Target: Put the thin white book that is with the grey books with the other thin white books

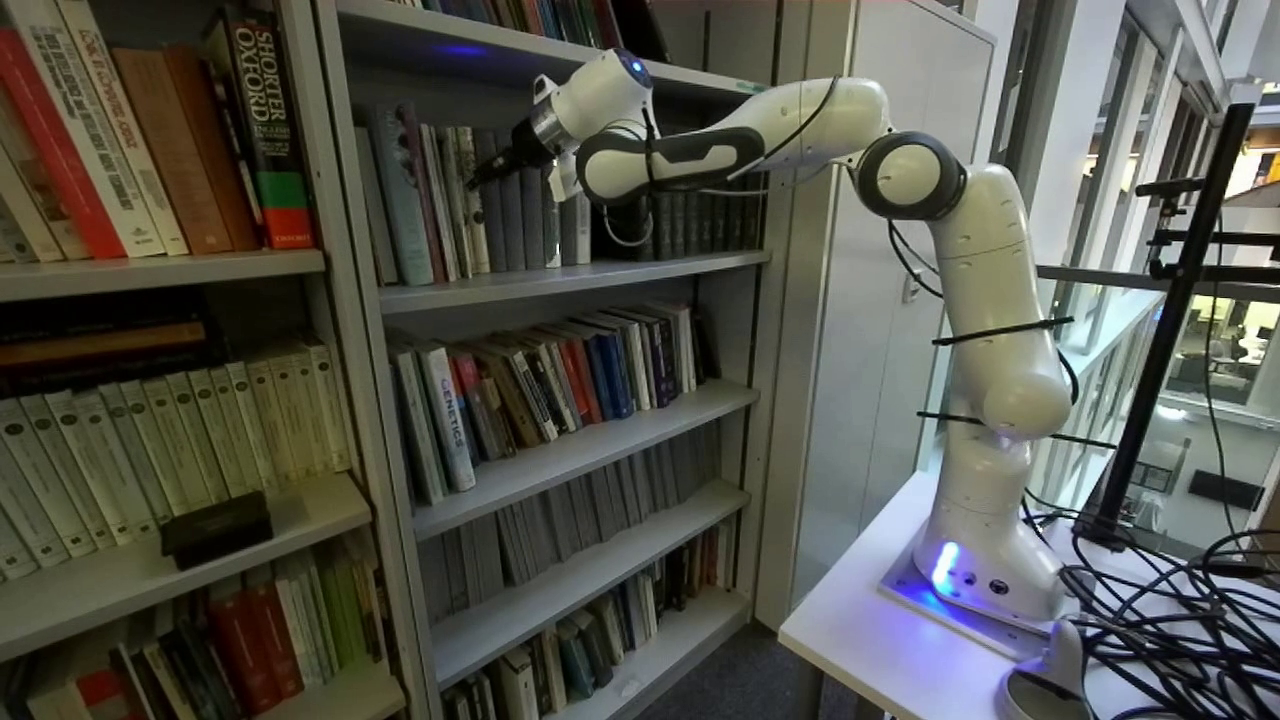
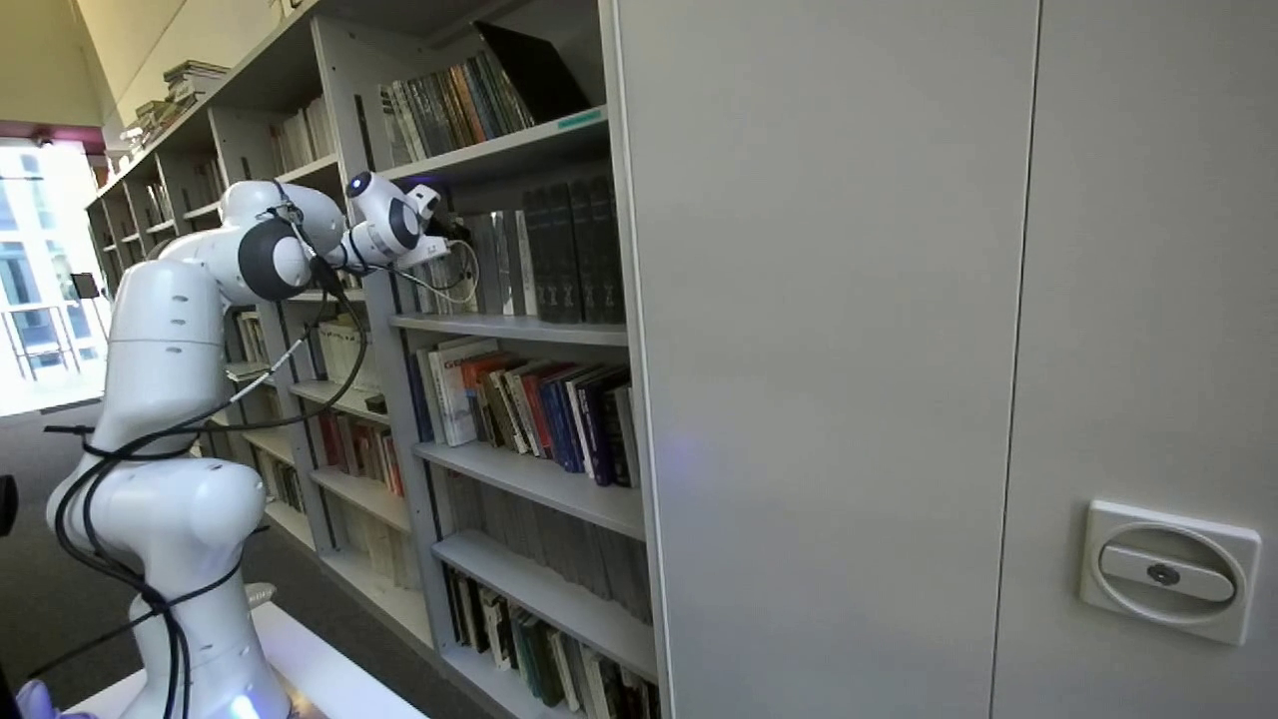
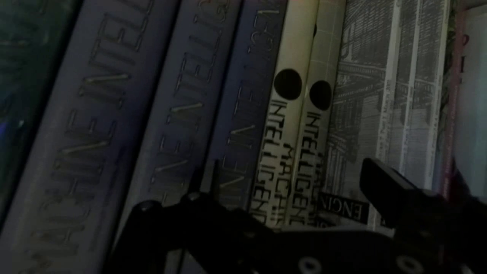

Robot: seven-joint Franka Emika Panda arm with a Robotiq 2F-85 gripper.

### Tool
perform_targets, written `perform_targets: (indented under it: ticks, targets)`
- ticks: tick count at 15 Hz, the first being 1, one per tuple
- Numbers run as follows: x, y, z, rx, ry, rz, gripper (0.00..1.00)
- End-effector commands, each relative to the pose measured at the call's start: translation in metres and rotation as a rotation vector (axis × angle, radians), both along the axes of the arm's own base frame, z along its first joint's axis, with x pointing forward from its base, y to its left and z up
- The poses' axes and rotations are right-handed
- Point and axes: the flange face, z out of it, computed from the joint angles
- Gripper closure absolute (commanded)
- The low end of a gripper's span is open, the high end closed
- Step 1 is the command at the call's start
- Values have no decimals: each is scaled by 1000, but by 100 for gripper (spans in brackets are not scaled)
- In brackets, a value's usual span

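The thin white book (image 1: 583, 232) stands upright at the end of the grey books (image 1: 510, 225), beside dark volumes; it also shows in an exterior view (image 2: 526, 265). It does not show in the wrist view. The grey books (image 3: 190, 95) fill the left of the wrist view. The other thin white books (image 1: 452, 205) stand on the grey books' far side; pale spines (image 3: 293, 49) lettered "Machine Intelligence" show in the wrist view. My gripper (image 3: 293, 179) is open and empty before them, one finger over a grey spine, the other over an illustrated grey cover. I cannot tell whether the fingers touch.
A shelf board (image 1: 570, 280) runs below these books, and another shelf (image 1: 700, 75) lies above the arm. Dark volumes (image 2: 574, 250) stand beside the white book. A shelf upright (image 1: 350, 300) is at the left. Cables (image 1: 1180, 620) lie on the table.
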Motion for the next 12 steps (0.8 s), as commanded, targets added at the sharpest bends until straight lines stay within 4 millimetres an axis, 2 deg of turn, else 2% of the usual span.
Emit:
perform_targets:
  ticks: [1,6,12]
  targets:
    - [-33,-27,23,-108,-9,13,0]
    - [-69,-60,21,-256,124,-16,0]
    - [-126,-110,16,-420,381,-42,0]
